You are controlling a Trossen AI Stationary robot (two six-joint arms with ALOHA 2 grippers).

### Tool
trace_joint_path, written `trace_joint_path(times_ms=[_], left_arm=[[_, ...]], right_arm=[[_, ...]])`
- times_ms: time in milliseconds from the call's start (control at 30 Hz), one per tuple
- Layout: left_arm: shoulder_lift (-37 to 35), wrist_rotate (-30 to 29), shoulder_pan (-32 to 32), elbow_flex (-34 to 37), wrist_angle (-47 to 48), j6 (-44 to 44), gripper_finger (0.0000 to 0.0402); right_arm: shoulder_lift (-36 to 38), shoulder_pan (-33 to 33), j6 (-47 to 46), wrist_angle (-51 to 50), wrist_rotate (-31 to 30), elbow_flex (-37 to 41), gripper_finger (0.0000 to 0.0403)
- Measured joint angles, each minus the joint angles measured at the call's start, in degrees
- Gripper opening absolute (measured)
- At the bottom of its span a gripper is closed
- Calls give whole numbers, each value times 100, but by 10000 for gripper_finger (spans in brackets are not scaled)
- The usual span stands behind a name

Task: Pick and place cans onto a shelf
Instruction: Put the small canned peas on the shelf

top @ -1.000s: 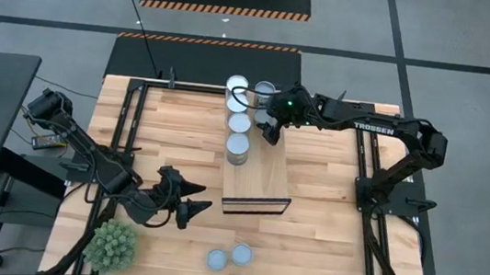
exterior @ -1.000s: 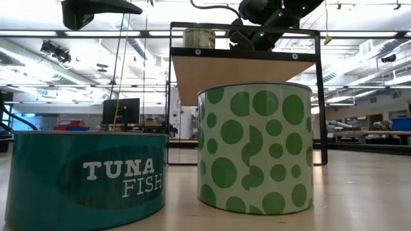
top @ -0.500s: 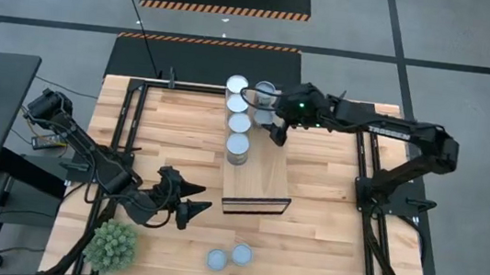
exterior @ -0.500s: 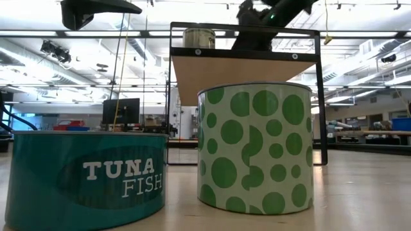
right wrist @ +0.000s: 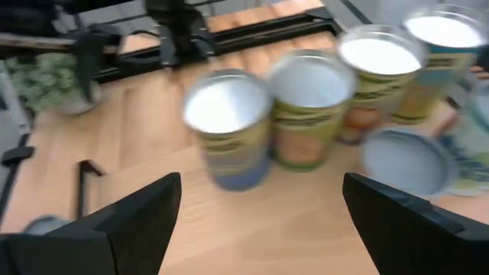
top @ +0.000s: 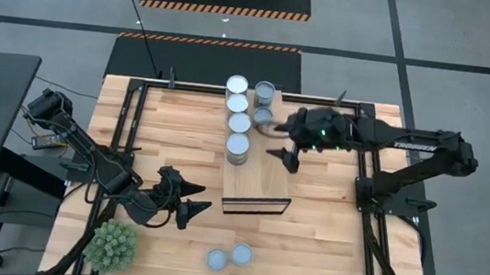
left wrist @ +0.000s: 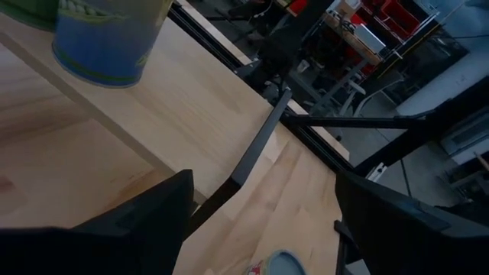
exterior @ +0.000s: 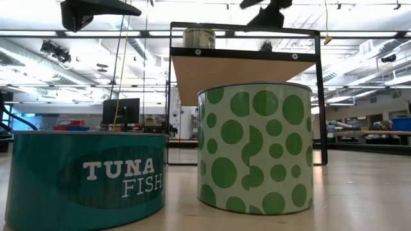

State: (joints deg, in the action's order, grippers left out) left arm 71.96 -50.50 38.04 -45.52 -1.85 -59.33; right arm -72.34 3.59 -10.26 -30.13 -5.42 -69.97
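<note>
Several cans stand upright on the far half of the shelf (top: 258,183): a row (top: 239,123) of silvery tops and two blue-grey ones (top: 264,116) beside it. Two more cans (top: 229,257) sit on the table near the front edge; in the low view they are a teal tuna can (exterior: 87,176) and a green-dotted can (exterior: 257,147). My right gripper (top: 285,157) hangs open above the shelf's right edge, clear of the cans (right wrist: 228,130). My left gripper (top: 197,197) waits open left of the shelf's near end.
A spiky green plant ball (top: 112,244) sits at the table's near left corner. Black frame rails (top: 126,124) run along the table's left and right sides. Bare shelf top (top: 257,190) lies nearer than the cans.
My right gripper has drawn back from the blue-grey can on the shelf's far right, rising and moving toward the table's right and near edges. That can now stands uncovered on the shelf.
</note>
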Motion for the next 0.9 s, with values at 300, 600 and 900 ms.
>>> trace_joint_path(times_ms=[300, 600, 900], left_arm=[[0, -2, 0, 0, -131, -69, 322], [0, 3, 0, 0, -117, -463, 322], [2, 20, 0, 0, -113, -609, 322]], right_arm=[[-78, -1472, -673, 206, -806, 0, 370], [-578, -2839, -1436, 687, -1464, -2, 370], [-1379, -3685, -1937, 1554, -1619, -2, 370]])
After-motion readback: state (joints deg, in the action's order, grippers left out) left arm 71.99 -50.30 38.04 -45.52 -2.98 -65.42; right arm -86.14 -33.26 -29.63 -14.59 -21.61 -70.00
